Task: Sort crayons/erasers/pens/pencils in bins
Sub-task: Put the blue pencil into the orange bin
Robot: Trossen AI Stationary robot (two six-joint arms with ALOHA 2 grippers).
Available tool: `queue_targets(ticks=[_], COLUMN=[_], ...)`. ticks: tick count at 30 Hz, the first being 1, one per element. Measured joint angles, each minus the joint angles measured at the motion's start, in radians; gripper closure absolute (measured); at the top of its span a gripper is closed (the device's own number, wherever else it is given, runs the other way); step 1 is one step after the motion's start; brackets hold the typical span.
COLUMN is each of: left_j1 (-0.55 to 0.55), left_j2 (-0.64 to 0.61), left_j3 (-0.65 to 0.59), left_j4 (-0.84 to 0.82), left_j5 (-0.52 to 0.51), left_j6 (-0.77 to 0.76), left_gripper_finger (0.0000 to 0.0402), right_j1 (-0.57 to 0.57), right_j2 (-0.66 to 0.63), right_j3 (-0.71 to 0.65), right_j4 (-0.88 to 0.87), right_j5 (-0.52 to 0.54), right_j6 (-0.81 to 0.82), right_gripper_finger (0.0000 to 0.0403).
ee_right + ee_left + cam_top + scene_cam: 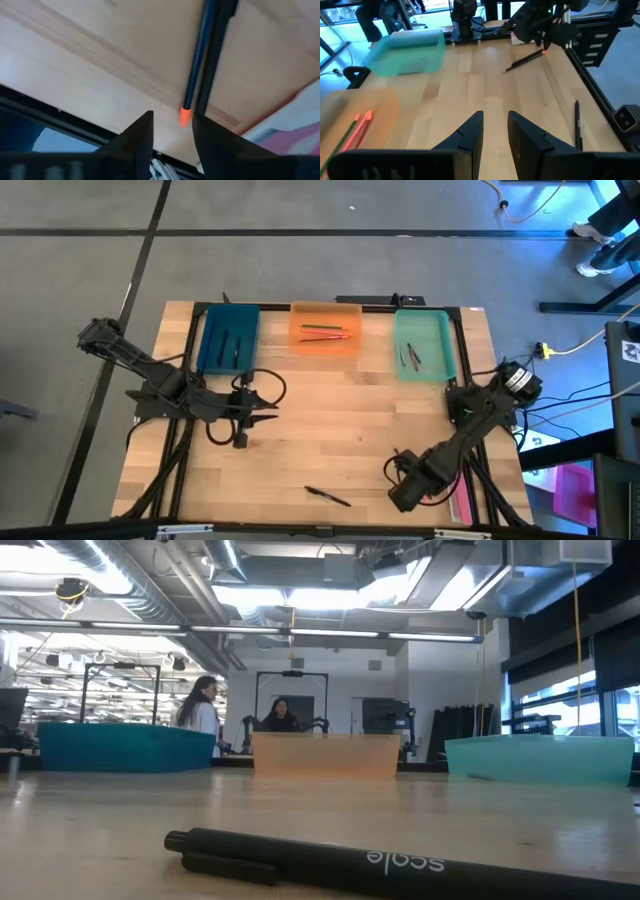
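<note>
A black pen [327,496] lies flat on the table near its front edge; it also shows in the low view [330,855] and the left wrist view [577,125]. A dark stick with an orange tip [197,60] lies to its right, also in the left wrist view [525,61]. My right gripper [172,120] is open over the orange end; in the high view it [393,467] is at the front right. My left gripper [272,416] is open and empty at mid-table left. The teal bin [230,338], orange bin [325,330] and mint bin [423,345] stand in a row at the far edge, each holding sticks. My right gripper has its open fingers on either side of the stick's orange tip [185,117], which stands close beside one finger [212,142]. I cannot tell whether that finger touches it. The fingers point down over the stick's orange end.
Bare wood lies between the bins and the front edge. The table's front edge and black frame [75,125] are near my right gripper. People [200,705] show in the room beyond the bins.
</note>
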Motion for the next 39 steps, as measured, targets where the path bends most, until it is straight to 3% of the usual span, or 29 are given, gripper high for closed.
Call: queue_targets(ticks=[16, 35, 39], left_j1=[0.000, 0.001, 0.001], left_j2=[0.000, 0.000, 0.000], left_j3=[0.000, 0.000, 0.000], left_j4=[0.003, 0.002, 0.002], left_j5=[0.000, 0.000, 0.000], left_j6=[-0.001, -0.001, -0.001], left_gripper_finger=[0.0321, 0.0321, 0.0321], right_j1=[0.084, 0.099, 0.104], right_j2=[0.047, 0.047, 0.047], right_j3=[0.000, 0.000, -0.052], right_j4=[0.054, 0.066, 0.114], right_j5=[-0.004, 0.031, 0.050], right_j6=[0.125, 0.135, 0.157], right_gripper_finger=[0.0263, 0.0263, 0.0263])
